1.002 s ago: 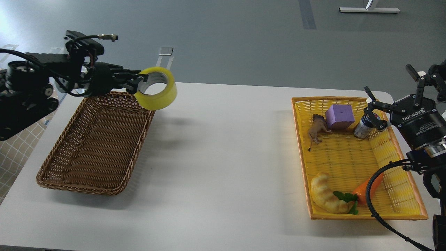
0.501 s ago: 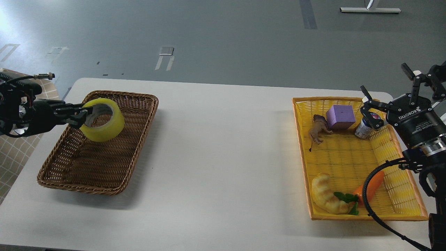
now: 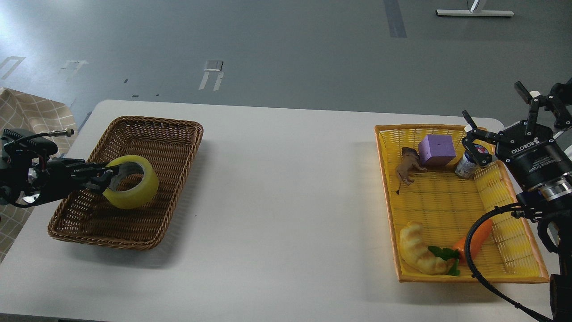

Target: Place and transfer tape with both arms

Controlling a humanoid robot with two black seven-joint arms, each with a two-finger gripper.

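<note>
The roll of translucent yellow tape (image 3: 132, 185) is low inside the brown wicker basket (image 3: 174, 161), near its middle. My left gripper (image 3: 106, 176) comes in from the left and is shut on the roll's near-left wall, one finger inside the core. I cannot tell whether the roll touches the basket floor. My right gripper (image 3: 494, 127) hangs at the far right over the back right corner of the yellow basket (image 3: 384, 179), fingers spread open and empty.
The yellow basket holds a purple block (image 3: 436, 150), a brown toy animal (image 3: 407, 165), a small can (image 3: 467, 163), a croissant toy (image 3: 420, 256) and a toy carrot (image 3: 473, 240). The white table (image 3: 286, 201) lies between the two baskets.
My left gripper has carried the tape from above the brown basket's far right corner leftward and down into the basket. The right arm has barely moved.
</note>
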